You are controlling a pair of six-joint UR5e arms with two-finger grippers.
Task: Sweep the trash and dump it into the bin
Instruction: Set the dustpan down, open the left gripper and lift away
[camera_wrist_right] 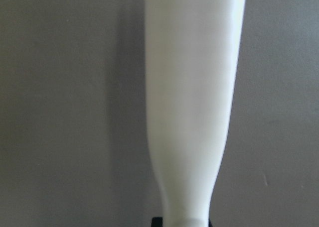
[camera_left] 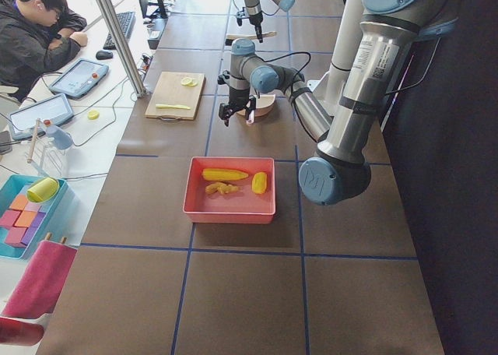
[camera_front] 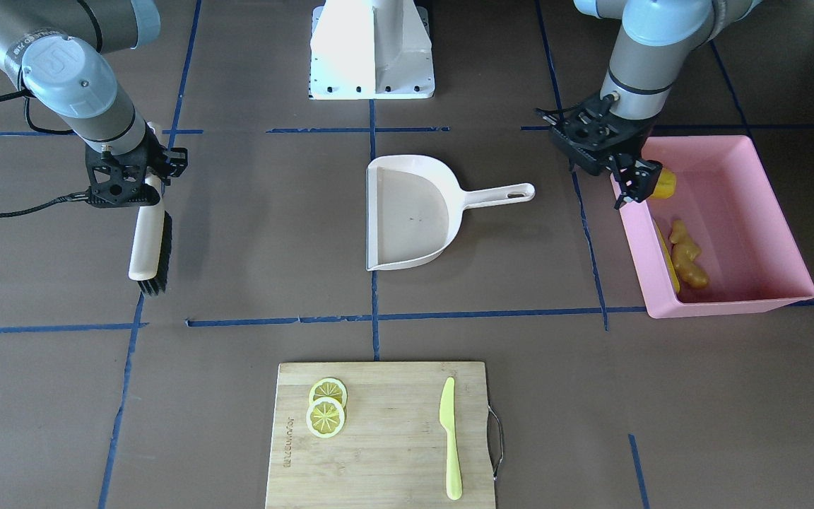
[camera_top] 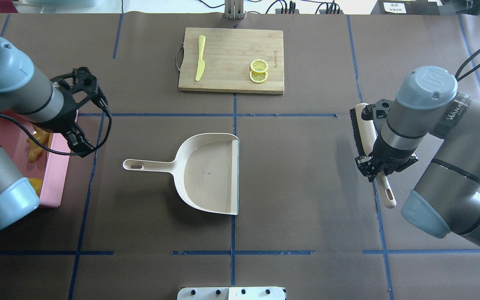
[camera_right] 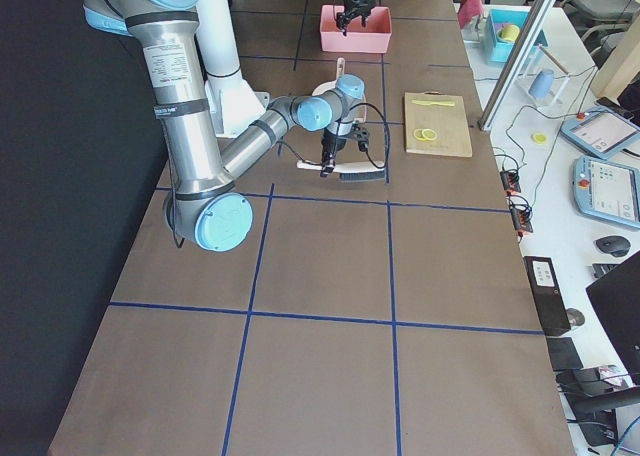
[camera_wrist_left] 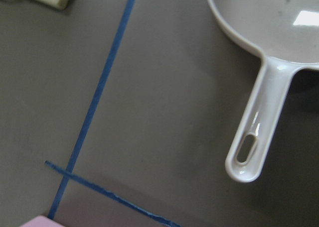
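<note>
Trash (camera_front: 687, 256) in bin (camera_front: 732, 305); left hand (camera_front: 634, 192) seemingly open; right hand (camera_front: 142, 187) grips brush (camera_front: 147, 247).

Bright, soft shadows (wrist views blurry)

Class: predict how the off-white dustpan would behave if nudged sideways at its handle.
The dustpan looks like thin moulded plastic, so it is probably light and stiff. Lying flat on a broad base, it should slide, not tip. Pushed at its long handle, it would likely pivot.
</note>
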